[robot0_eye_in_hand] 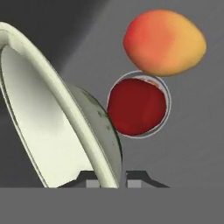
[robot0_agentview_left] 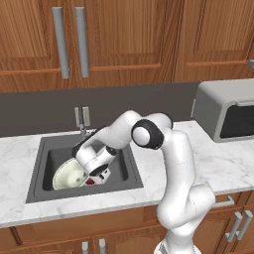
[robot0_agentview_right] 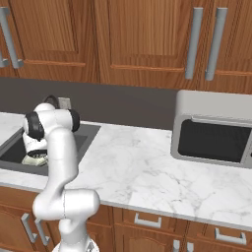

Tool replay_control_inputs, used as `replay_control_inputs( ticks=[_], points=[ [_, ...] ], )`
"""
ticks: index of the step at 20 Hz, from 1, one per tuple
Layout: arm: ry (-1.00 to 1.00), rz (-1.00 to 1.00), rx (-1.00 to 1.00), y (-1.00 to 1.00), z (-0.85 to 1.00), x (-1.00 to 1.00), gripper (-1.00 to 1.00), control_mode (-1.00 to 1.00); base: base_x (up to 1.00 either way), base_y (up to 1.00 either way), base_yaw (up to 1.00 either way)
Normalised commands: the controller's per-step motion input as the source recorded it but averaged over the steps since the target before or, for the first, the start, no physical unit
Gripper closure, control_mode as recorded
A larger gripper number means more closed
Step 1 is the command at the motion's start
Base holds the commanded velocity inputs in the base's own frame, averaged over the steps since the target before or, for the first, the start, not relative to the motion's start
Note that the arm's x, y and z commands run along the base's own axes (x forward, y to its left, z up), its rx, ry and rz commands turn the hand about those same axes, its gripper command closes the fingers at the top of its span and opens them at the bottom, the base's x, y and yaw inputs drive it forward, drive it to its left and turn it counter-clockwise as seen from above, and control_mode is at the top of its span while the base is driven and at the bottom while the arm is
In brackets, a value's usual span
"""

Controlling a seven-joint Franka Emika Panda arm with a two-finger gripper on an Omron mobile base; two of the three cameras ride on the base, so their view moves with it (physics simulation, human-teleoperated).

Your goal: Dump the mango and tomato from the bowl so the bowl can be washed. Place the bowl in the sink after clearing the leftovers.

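marble counter [robot0_agentview_left: 218, 163] frames the sink [robot0_agentview_left: 124, 163], where the bowl [robot0_eye_in_hand: 65, 127] is held tilted, its rim clamped by the end effector [robot0_eye_in_hand: 110, 180]. mango [robot0_eye_in_hand: 165, 43] at 1 o'clock and tomato [robot0_eye_in_hand: 136, 106] over the drain could be struck if the bowl is released carelessly.

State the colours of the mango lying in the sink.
Orange-yellow with a reddish blush, the mango shows best in the hand view, beside the tomato.

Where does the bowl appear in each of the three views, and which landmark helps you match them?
Left base view: bowl tilted in the sink, lower left.
Right base view: a sliver behind the arm, far left.
Hand view: its rim fills the left.
Shared landmark: the dark sink basin.
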Motion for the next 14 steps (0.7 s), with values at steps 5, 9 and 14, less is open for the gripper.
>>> replay_control_inputs(
  ticks=[5,9,14],
  points=[
    [0.13,0.0,-0.04,0.12,-0.09,0.03,1.0,-1.0,0.0,0.0,0.0],
    [0.11,0.0,0.0,0.1,0.0,0.13,1.0,-1.0,0.0,0.0,0.0],
    [0.01,-0.01,-0.01,0.0,0.07,0.0,-1.0,-1.0,0.0,0.0,0.0]
  ],
)
